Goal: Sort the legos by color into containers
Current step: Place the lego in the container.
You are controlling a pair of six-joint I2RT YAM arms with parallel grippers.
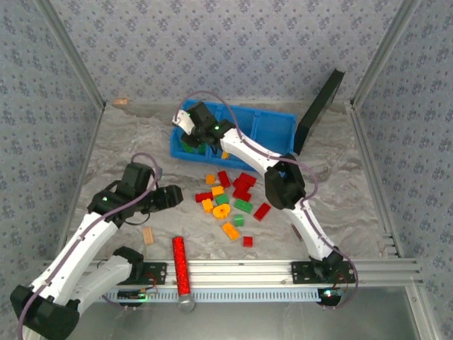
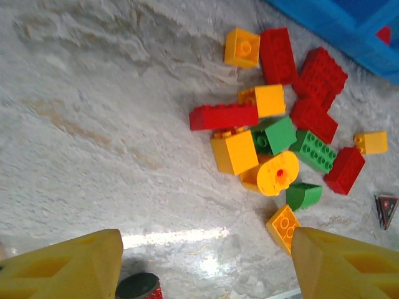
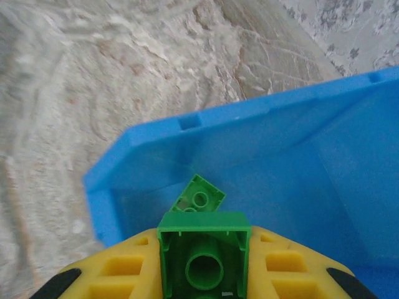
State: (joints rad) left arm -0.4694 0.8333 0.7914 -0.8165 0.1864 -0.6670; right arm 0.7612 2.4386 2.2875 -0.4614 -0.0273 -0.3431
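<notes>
Bare table [image 1: 120,142] left of lego pile [image 1: 230,202] lies open; red cylinder [image 1: 180,263], wooden block [image 1: 148,235] crowd near edge; right arm [image 1: 283,185] flanks pile, reaching blue bin [image 1: 272,127].

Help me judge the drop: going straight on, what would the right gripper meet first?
Probably the loose green brick lying in the blue bin, just ahead of the held green brick; depth is unclear.

Blue bin [image 1: 276,127] partly hidden behind right arm [image 1: 244,150], green brick [image 3: 204,249] cut by bottom edge, cylinder [image 2: 138,288] probably too
</notes>
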